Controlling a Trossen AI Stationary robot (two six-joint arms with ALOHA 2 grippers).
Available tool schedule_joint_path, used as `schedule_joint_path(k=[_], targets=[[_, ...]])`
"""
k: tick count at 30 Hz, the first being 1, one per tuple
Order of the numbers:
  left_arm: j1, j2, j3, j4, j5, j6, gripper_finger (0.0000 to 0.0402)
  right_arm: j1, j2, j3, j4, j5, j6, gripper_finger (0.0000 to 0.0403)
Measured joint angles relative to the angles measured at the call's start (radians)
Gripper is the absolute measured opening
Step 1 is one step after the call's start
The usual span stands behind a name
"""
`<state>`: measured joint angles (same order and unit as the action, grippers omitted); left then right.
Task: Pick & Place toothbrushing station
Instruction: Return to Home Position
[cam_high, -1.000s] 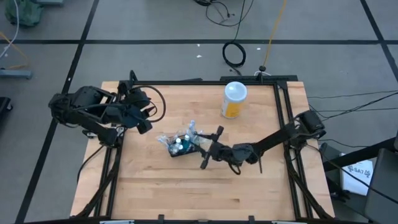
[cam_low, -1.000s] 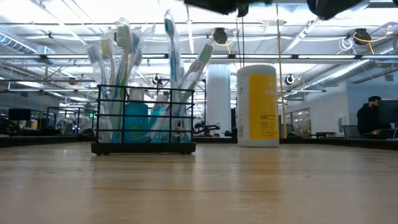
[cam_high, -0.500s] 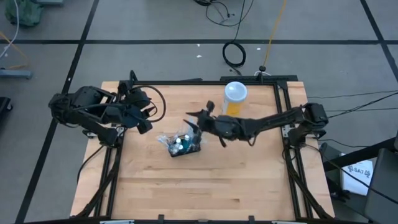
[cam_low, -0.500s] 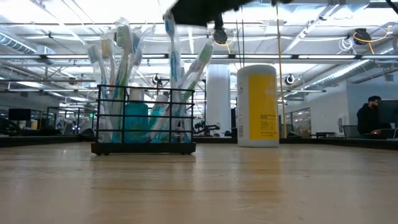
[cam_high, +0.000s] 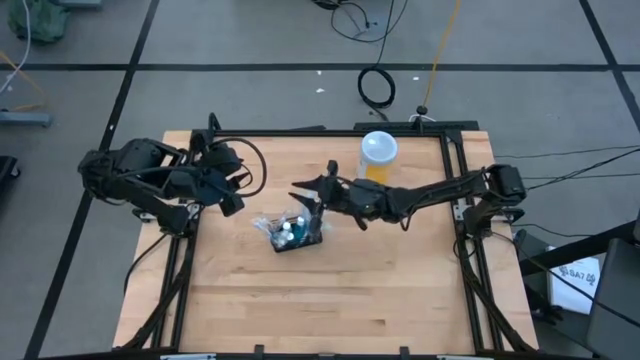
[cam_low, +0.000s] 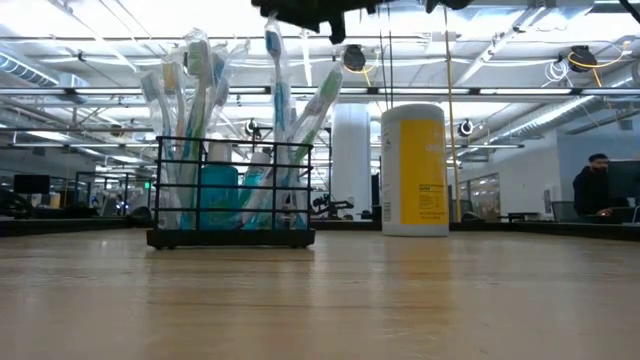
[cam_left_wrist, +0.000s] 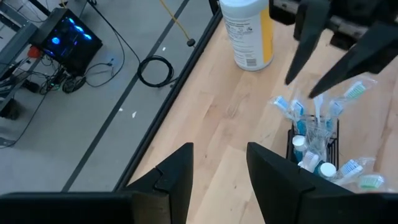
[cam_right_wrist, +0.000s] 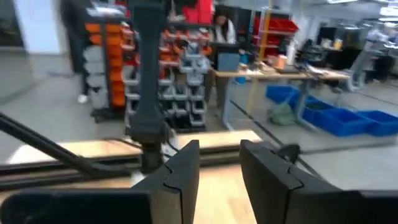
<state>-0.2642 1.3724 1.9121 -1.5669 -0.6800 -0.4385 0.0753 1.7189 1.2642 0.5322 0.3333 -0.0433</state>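
The right arm reaches flat across the surface (cam_high: 300, 310), its right gripper (cam_high: 313, 176) open and empty above the wire basket (cam_low: 230, 238) of toothbrushes (cam_low: 272, 90) and teal tubes (cam_low: 218, 195), a yellow-and-white canister (cam_high: 377, 160) just beyond, the left gripper (cam_left_wrist: 219, 155) open, folded well apart.

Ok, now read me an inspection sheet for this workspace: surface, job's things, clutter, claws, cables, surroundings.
Surface: wooden table, bare wood around the items.
Job's things: black wire basket upright, holding toothbrushes head-up and teal tubes; none seen lying loose on the table.
Clutter: white-and-yellow canister standing near the far edge, apart from the basket.
Claws: right claw open and empty, above the basket; left claw open and empty, folded back at the table's left edge.
Cables: coiled black cable on the floor beyond the table.
Surroundings: grey floor; a person at a desk far behind.
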Motion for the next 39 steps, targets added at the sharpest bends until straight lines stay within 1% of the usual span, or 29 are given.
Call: schedule_joint_path(k=[2,6,10,13,17,24,28,33,36,39], targets=[[0.000,0.000,0.000,0.000,0.000,0.000,0.0157,0.000,-0.003,0.003,0.005,-0.025,0.001,0.0107],[0.000,0.000,0.000,0.000,0.000,0.008,0.0157,0.005,0.008,0.000,-0.098,-0.075,0.054,0.0107],[0.000,0.000,0.000,0.000,0.001,0.008,0.0157,0.005,0.032,0.000,-0.146,-0.074,0.083,0.0106],[0.000,0.000,0.000,0.000,0.002,-0.001,0.0157,0.005,0.030,0.000,-0.164,-0.076,0.084,0.0106],[0.000,0.000,0.000,0.000,0.002,-0.008,0.0157,0.012,0.031,0.000,-0.244,-0.073,0.088,0.0105],[0.000,0.000,0.000,0.000,0.002,-0.009,0.0157,0.019,0.030,-0.002,-0.324,-0.074,0.085,0.0095],[0.000,0.000,0.000,0.000,0.002,-0.009,0.0157,0.018,0.027,-0.012,-0.326,-0.073,0.081,0.0091],[0.000,0.000,0.000,0.000,0.002,0.007,0.0157,0.018,-0.051,-0.012,-0.326,-0.074,0.017,0.0091],[-0.003,-0.005,0.000,-0.002,0.002,0.024,0.0157,0.018,-0.119,-0.012,-0.377,-0.074,-0.025,0.0091],[-0.022,-0.032,0.000,-0.004,0.000,0.043,0.0157,0.018,-0.198,-0.012,-0.478,-0.074,-0.028,0.0091]])
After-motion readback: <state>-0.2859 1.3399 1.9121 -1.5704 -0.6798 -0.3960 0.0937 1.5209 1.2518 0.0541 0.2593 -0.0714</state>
